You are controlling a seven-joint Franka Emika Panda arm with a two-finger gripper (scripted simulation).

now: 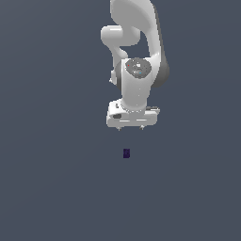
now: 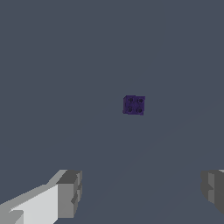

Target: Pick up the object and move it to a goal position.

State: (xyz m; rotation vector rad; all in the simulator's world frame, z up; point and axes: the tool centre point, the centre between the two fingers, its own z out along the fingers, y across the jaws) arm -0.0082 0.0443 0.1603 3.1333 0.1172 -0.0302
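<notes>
The object is a tiny dark purple block (image 1: 126,153) lying on the grey floor, a little below the white gripper (image 1: 131,128) in the exterior view. In the wrist view the block (image 2: 134,105) shows four dark dimples on its top face. It lies apart from the gripper (image 2: 142,192), beyond the two grey fingertips (image 2: 70,192), which stand far apart with nothing between them. The gripper is open and empty, held above the floor.
The white arm (image 1: 136,42) rises behind the gripper toward the top of the exterior view. The plain grey floor (image 1: 47,179) extends all around the block. No goal marker shows.
</notes>
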